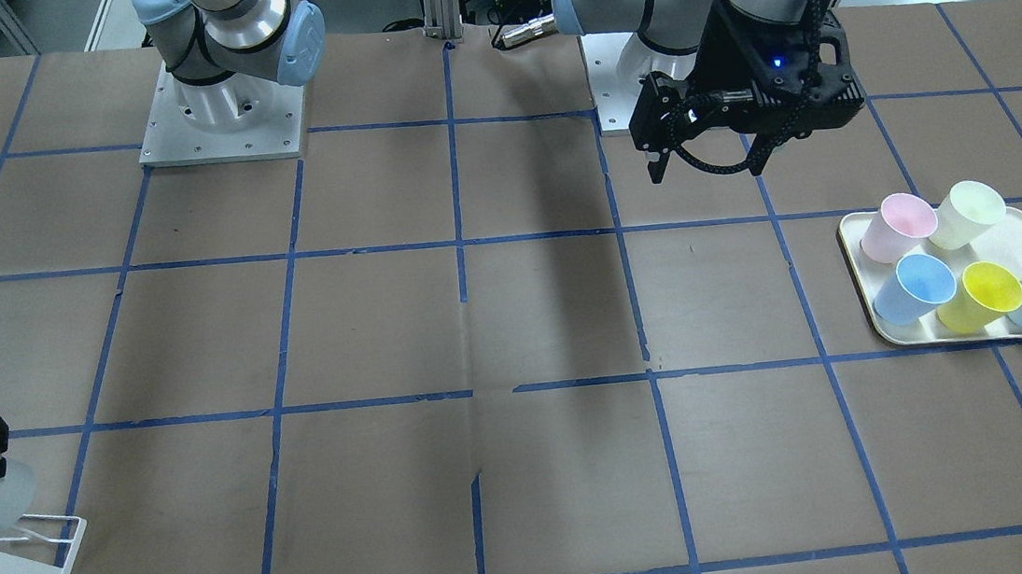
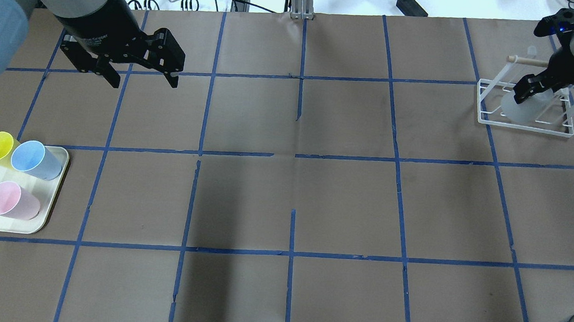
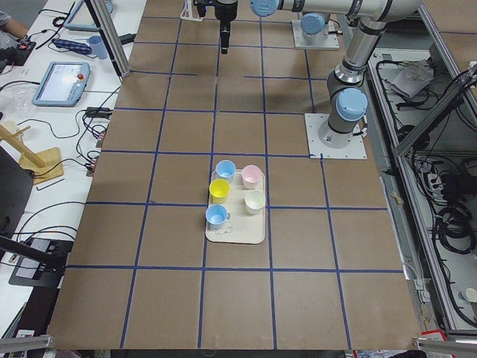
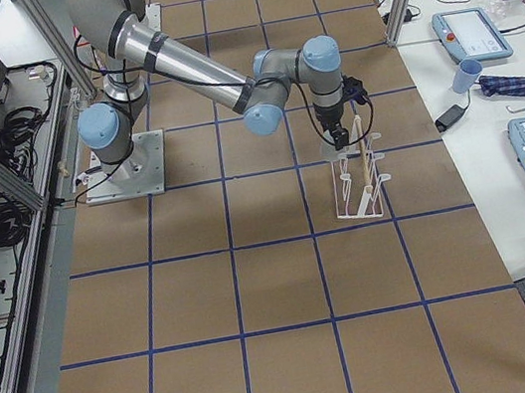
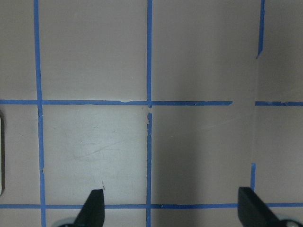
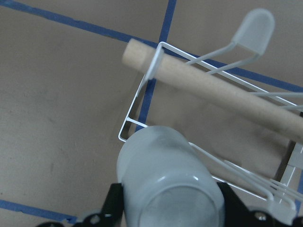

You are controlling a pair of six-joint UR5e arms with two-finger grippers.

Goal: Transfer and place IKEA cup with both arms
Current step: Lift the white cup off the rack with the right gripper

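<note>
Holding cup (image 6: 170, 187) in right gripper (image 2: 525, 90) at rack (image 2: 525, 127), seemingly base-up. Lift slowly out of it; keep hold of the cup. Leave left gripper (image 2: 143, 83), wide and empty, parked.

The table (image 2: 345, 201) is brown, gridded with blue tape (image 2: 296, 156). The tray (image 1: 853, 235) is cream and holds a pink cup (image 1: 897, 226), a pale cream-yellow cup (image 1: 966, 213), a bright yellow cup (image 1: 980, 293) and light blue cups (image 1: 914, 287). The IKEA cup (image 6: 170, 184) is frosted grey-white, the rack (image 2: 525, 127) white, its dowel (image 6: 227, 94) tan. The left hand (image 1: 706, 172) is black with a blue light (image 1: 775, 63).
</note>
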